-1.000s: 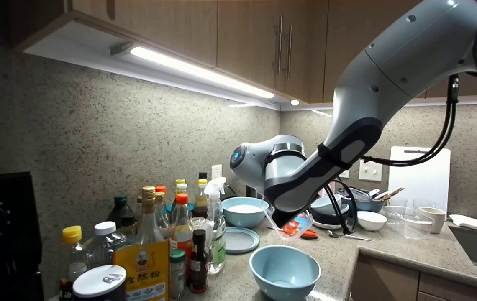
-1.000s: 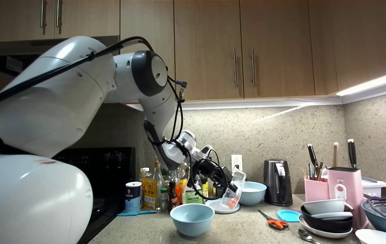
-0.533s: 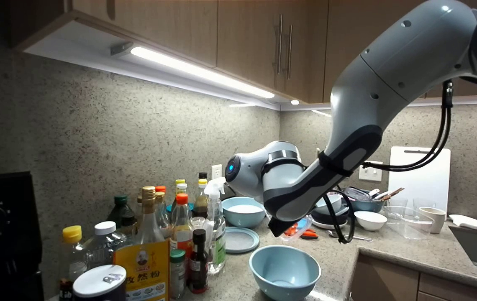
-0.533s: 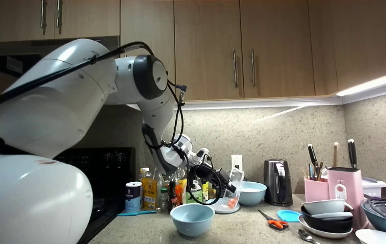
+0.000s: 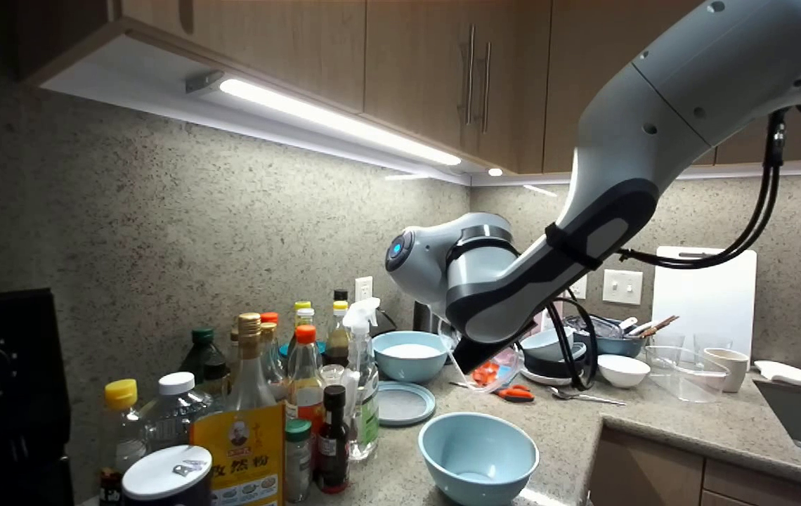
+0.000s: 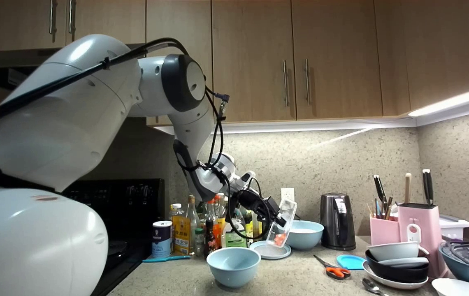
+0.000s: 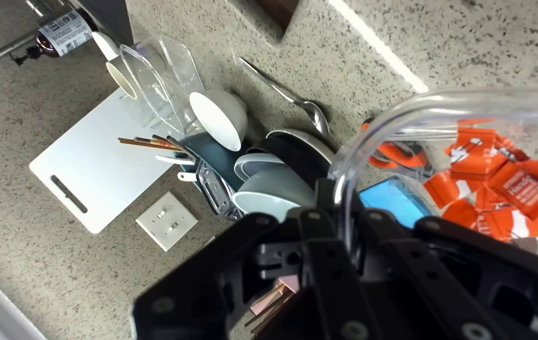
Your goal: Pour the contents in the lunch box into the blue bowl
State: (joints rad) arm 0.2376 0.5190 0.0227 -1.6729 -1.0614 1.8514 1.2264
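Note:
The lunch box is a clear plastic box [image 6: 287, 211], steeply tilted in the air; it also shows in the wrist view [image 7: 387, 123]. The contents are orange-red wrapped packets [image 7: 495, 184], gathered at its lower end [image 6: 279, 239]. My gripper [image 7: 341, 200] is shut on the box's rim; in an exterior view the gripper [image 6: 276, 221] shows at the box's side. In another exterior view [image 5: 471, 355] its fingertips are hidden. The empty light-blue bowl [image 5: 478, 460] stands upright on the counter, also seen in an exterior view [image 6: 233, 269]. The box is above and behind the bowl, apart from it.
Another blue bowl with white contents [image 6: 306, 235] and a round plate [image 6: 270, 250] stand behind. Bottles [image 5: 305, 386] line the wall. Orange-handled scissors [image 6: 337, 271], a blue lid [image 6: 350, 262], stacked bowls [image 6: 399, 263] and a kettle [image 6: 337, 222] are on the counter.
The arm dipped slightly, then rose; the box is now a little higher than in both earlier frames and leans slightly more. The packets stay at its lower end. The bowl has not moved.

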